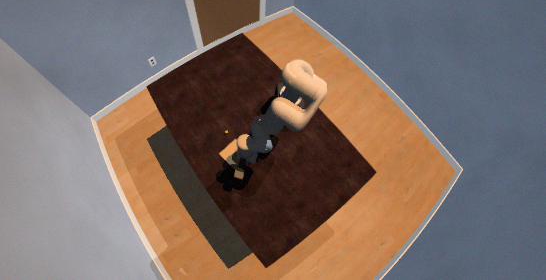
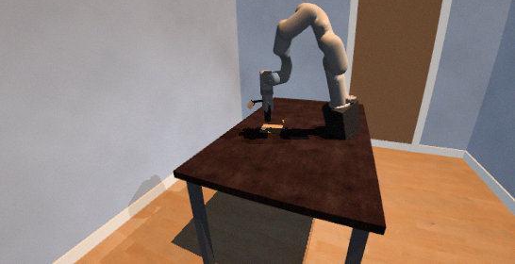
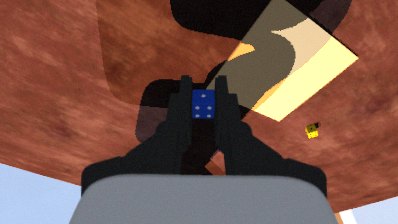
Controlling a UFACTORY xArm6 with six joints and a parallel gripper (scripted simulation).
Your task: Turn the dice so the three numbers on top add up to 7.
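Observation:
In the wrist view my gripper [image 3: 203, 90] is shut on a blue die [image 3: 203, 105], whose facing side shows four pips. It holds the die above the dark wooden table, just beside the near corner of the pale yellow mat [image 3: 320, 65] [image 1: 230, 148] [image 2: 274, 126]. A yellow die [image 3: 312, 131] [image 1: 226, 131] [image 2: 282, 121] lies on the bare table, off the mat. In the exterior view the gripper [image 2: 268, 116] points straight down a little above the table. I see no third die; the arm and its shadows hide part of the mat.
The arm's base [image 2: 340, 120] stands on the table's far right side. The table's left edge [image 2: 212, 140] is close to the gripper. Dark shadows of the arm fall across the mat and the table around it.

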